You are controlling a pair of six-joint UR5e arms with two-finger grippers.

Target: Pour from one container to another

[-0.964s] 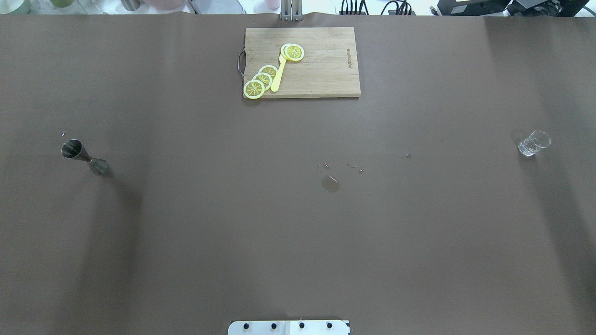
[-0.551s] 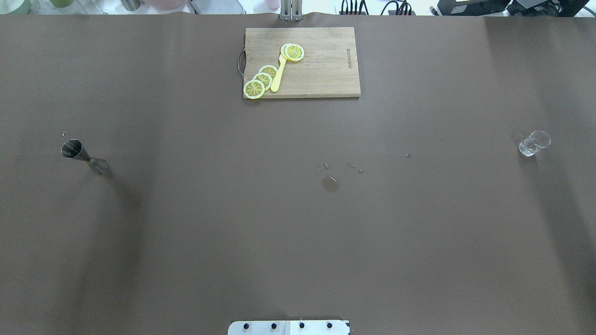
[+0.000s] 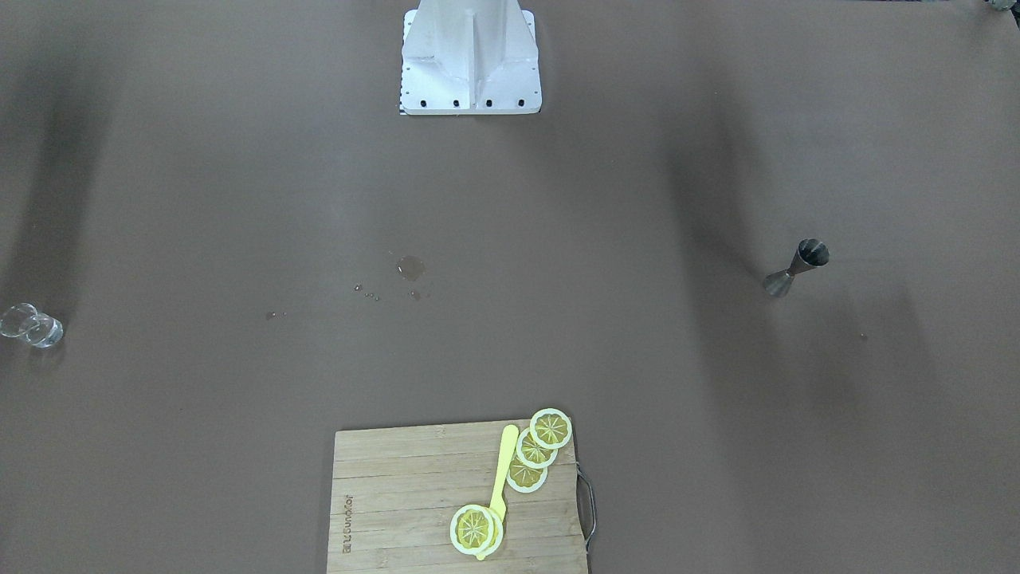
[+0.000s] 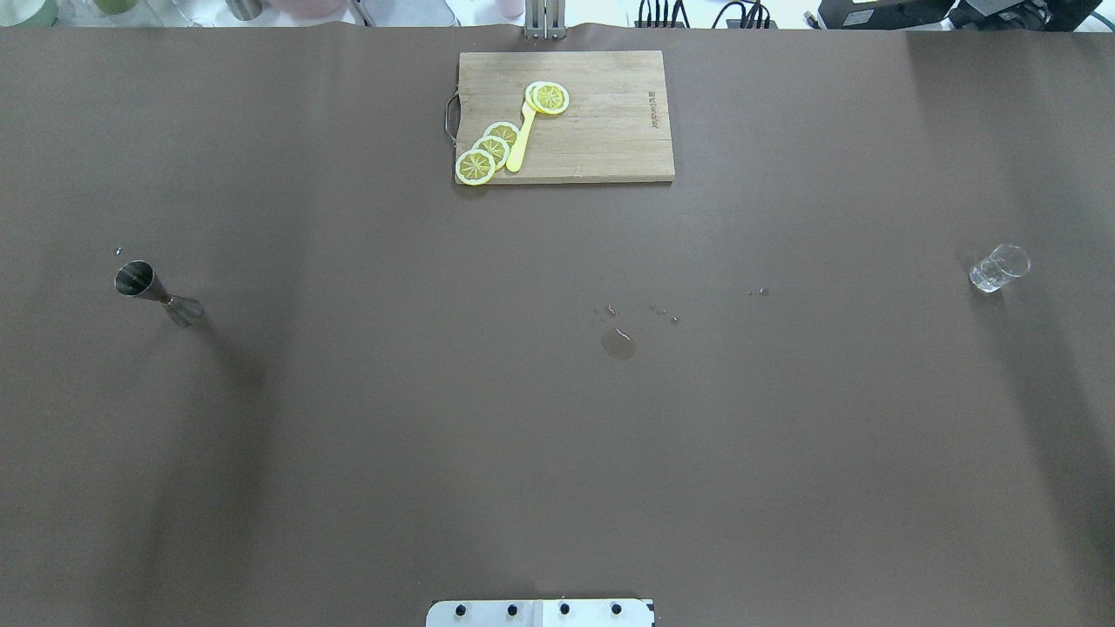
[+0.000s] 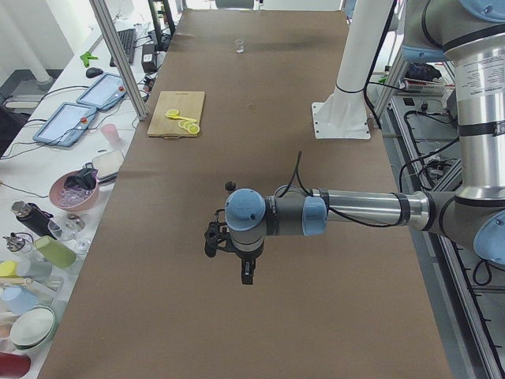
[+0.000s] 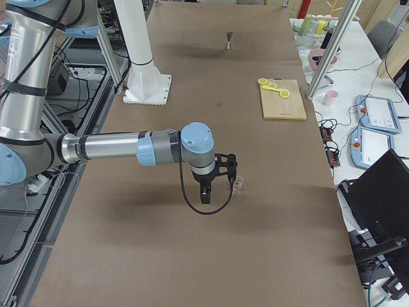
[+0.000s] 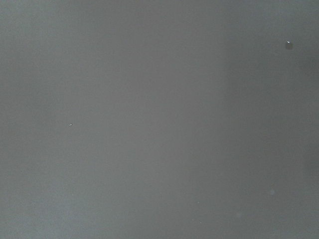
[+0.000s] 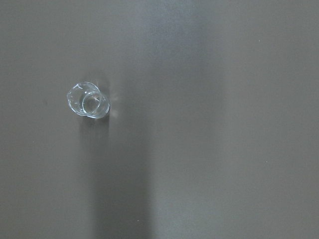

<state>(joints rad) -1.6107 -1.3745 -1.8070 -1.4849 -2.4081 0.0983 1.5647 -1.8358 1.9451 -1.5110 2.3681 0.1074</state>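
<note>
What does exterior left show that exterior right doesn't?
Exterior left only: the left arm's forearm stretched out over the table, with the left gripper pointing down.

Exterior right only: the jigger, the right arm's forearm and the right gripper, which hangs close beside the glass cup.

Both: the glass cup, the wooden cutting board with lemon slices, the white pedestal, the pink bowl and the tablets on the side bench.
</note>
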